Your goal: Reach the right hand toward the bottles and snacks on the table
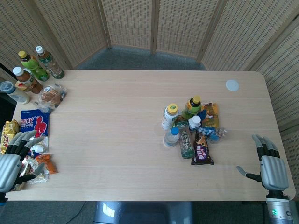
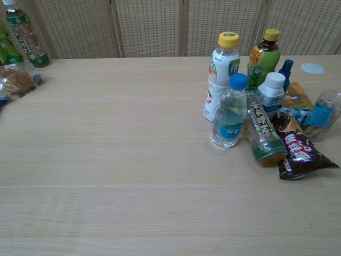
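Observation:
A cluster of bottles and snacks lies right of the table's middle: a white bottle with a yellow cap [image 1: 169,116] [image 2: 221,74], a small clear bottle with a blue cap [image 1: 171,137] [image 2: 230,111], a green-label bottle lying flat [image 1: 185,141] [image 2: 262,133], a dark tea bottle [image 1: 193,107] [image 2: 264,58] and a dark snack packet [image 1: 202,149] [image 2: 299,151]. My right hand [image 1: 271,165] hovers open at the table's near right corner, well apart from the cluster, fingers spread. My left hand [image 1: 14,161] is open over the near left edge. The chest view shows neither hand.
Several bottles [image 1: 32,68] and snack packets, among them a blue packet [image 1: 34,123], crowd the table's left edge. A white lid [image 1: 232,85] lies at the far right. Woven screens [image 1: 154,23] stand behind the table [image 1: 112,140].

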`<action>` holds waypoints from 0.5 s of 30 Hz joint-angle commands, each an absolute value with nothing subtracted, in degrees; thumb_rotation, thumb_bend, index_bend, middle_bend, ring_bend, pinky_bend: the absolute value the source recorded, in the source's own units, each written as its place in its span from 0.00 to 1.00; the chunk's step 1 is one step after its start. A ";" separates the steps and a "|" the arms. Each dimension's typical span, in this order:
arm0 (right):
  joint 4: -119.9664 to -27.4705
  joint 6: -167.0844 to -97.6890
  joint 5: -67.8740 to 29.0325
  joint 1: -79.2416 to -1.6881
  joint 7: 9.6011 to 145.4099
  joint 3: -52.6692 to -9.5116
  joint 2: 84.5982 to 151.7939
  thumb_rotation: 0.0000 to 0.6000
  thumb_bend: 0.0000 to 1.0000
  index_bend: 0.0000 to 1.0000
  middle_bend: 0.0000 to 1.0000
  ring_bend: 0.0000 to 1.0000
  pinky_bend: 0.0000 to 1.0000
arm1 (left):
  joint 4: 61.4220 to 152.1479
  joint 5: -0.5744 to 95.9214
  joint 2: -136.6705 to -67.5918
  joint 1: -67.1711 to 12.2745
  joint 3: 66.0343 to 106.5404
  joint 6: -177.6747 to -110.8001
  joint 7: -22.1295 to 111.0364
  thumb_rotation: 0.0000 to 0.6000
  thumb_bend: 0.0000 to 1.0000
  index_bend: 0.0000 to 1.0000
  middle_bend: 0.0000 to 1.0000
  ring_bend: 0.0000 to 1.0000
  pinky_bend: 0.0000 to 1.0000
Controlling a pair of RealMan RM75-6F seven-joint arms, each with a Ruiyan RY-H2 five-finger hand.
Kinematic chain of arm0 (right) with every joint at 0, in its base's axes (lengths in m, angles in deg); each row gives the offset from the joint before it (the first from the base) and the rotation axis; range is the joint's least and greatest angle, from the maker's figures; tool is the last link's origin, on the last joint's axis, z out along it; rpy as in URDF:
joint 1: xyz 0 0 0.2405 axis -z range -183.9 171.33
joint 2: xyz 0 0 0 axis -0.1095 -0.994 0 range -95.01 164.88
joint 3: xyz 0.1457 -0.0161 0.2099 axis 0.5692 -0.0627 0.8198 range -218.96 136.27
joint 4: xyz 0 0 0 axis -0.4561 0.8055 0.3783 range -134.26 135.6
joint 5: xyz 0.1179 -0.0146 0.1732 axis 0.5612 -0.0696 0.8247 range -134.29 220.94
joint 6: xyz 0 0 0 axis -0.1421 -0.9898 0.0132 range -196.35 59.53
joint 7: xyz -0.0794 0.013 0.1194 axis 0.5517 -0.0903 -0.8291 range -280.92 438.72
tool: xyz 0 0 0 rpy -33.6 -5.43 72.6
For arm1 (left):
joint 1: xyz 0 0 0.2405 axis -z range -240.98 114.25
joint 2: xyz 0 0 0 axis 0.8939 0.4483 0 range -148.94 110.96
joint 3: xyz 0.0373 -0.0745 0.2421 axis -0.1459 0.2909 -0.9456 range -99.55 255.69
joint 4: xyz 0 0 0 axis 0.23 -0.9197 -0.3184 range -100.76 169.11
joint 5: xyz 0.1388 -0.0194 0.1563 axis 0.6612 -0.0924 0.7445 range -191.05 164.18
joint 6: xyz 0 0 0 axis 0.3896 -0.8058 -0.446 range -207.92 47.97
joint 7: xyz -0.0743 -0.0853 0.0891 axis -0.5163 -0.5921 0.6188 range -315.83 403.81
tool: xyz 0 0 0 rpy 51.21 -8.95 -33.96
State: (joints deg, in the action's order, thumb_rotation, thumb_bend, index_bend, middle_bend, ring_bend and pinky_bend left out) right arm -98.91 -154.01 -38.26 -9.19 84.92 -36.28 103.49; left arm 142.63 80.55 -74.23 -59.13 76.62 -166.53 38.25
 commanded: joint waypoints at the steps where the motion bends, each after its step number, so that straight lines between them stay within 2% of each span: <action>1: -98.88 -154.01 -38.24 -9.18 84.82 -36.25 103.61 0.86 0.14 0.00 0.00 0.00 0.00 | 142.59 80.44 -74.24 -59.04 76.63 -166.35 37.92 1.00 0.38 0.19 0.05 0.00 0.00; 15: -98.31 -151.87 -38.65 -10.77 84.20 -35.92 103.92 0.86 0.14 0.00 0.00 0.00 0.00 | 144.04 81.57 -73.05 -58.42 76.92 -166.37 37.37 1.00 0.38 0.16 0.05 0.00 0.00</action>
